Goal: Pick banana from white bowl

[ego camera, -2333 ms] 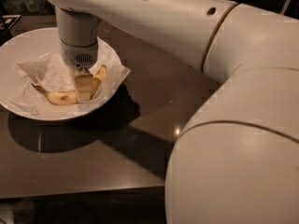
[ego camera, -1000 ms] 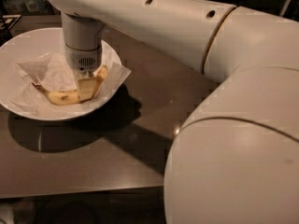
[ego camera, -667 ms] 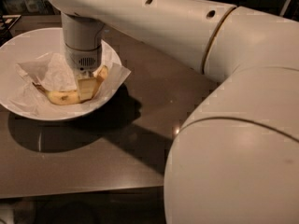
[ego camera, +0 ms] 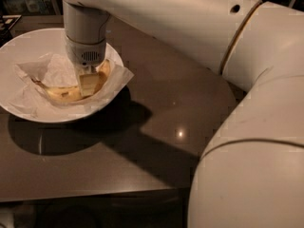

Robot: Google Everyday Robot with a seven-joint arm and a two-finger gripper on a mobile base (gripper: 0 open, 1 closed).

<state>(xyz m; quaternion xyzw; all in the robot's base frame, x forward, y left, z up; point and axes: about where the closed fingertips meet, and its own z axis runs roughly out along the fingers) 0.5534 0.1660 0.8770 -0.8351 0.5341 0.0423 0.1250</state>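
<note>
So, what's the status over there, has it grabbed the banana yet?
Gripper down inside white bowl, at banana's middle. Banana gripped, just starting to lift off crumpled paper. Nothing in the way.

**Lying curved in a paper-lined bowl**

Sitting at the left of the dark tabletop (ego camera: 156, 127) as a wide, round, glossy white bowl (ego camera: 28, 39), lined with crumpled white paper (ego camera: 57, 70). Lying on that paper as a curved yellow banana with brown speckles (ego camera: 64, 93), thin dark stem pointing left. Closed on its right half: the cream two-finger gripper (ego camera: 89, 83).
</note>
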